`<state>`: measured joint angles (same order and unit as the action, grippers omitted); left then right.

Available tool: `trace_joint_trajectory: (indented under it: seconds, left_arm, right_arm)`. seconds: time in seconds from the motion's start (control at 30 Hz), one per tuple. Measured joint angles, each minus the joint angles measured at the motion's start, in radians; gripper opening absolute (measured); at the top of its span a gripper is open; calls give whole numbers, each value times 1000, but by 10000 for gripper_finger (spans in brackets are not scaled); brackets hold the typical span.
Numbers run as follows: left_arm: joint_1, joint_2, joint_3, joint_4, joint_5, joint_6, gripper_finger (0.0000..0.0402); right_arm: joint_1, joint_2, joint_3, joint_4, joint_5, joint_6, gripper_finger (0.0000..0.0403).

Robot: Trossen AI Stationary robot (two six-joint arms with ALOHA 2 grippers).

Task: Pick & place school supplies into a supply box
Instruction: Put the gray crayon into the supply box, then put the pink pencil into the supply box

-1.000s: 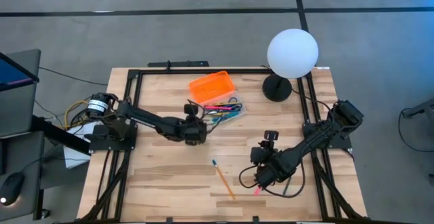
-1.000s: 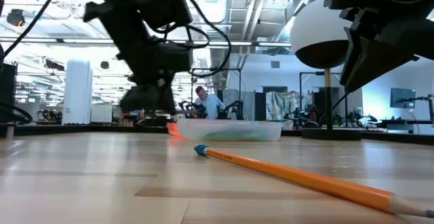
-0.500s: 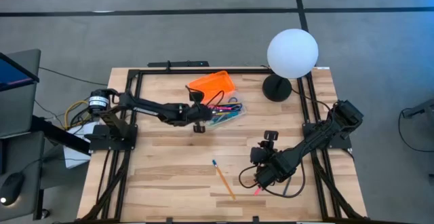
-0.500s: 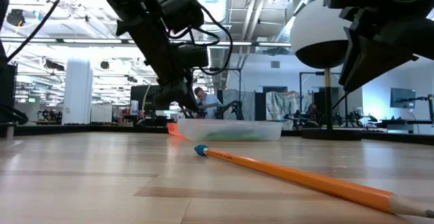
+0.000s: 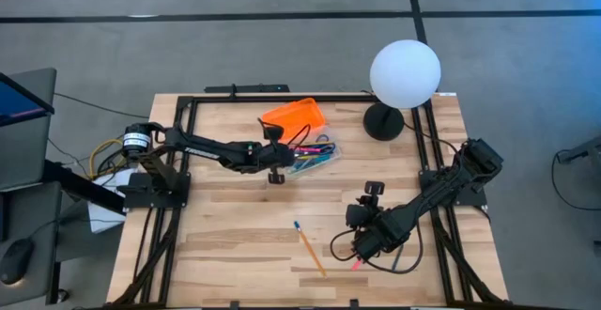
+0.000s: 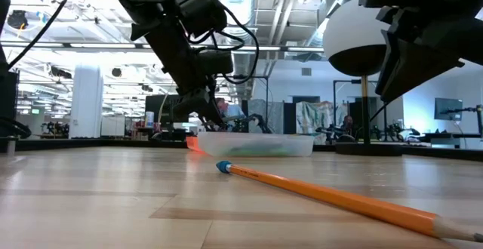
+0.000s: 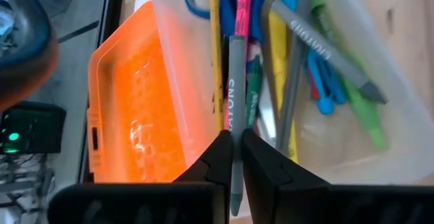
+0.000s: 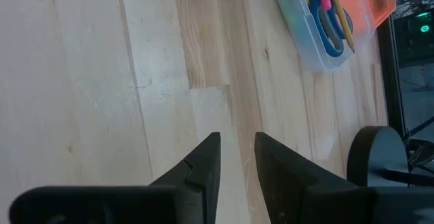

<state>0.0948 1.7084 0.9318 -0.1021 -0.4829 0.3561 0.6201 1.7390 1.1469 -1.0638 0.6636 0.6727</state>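
The supply box (image 5: 315, 156) is a clear case at the table's far middle, its orange lid (image 5: 293, 116) open behind it. Inside lie pens, markers and blue-handled scissors (image 7: 200, 0). My left gripper (image 5: 275, 166) hovers at the box's near left corner, shut on nothing. An orange pencil (image 5: 308, 247) with a blue end lies flat on the near table. To its right, my right gripper (image 5: 355, 218) hangs open over bare wood, nothing between its fingers (image 8: 203, 163). A pink tip (image 5: 357, 265) shows beside that arm. My left gripper holds nothing between its two fingers. The fingers slant down from the table's near left.
A white globe lamp (image 5: 405, 73) on a black foot (image 5: 383, 122) stands at the far right corner, close to the box. Black frame rails (image 5: 188, 150) run along the table's left, far and right sides. Bare wood lies between the box and the pencil.
My left gripper has swung toward the far edge, from just in front of the box's near left corner to right at it, rolling a little and staying shut. It has held still for the last half second. My right arm has not moved.
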Motion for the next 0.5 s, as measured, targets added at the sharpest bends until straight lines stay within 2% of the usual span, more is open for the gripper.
trace_joint_trajectory:
  seconds: [0.2,0.37,0.5]
  left_arm:
    - [8,0,0,38,85,18,54]
    - [11,-1,0,73,84,18,106]
    - [9,-1,0,70,84,8,130]
  right_arm:
    - [0,0,0,0,0,0,86]
    - [0,0,0,0,0,0,86]
    - [0,0,-2,12,0,0,86]
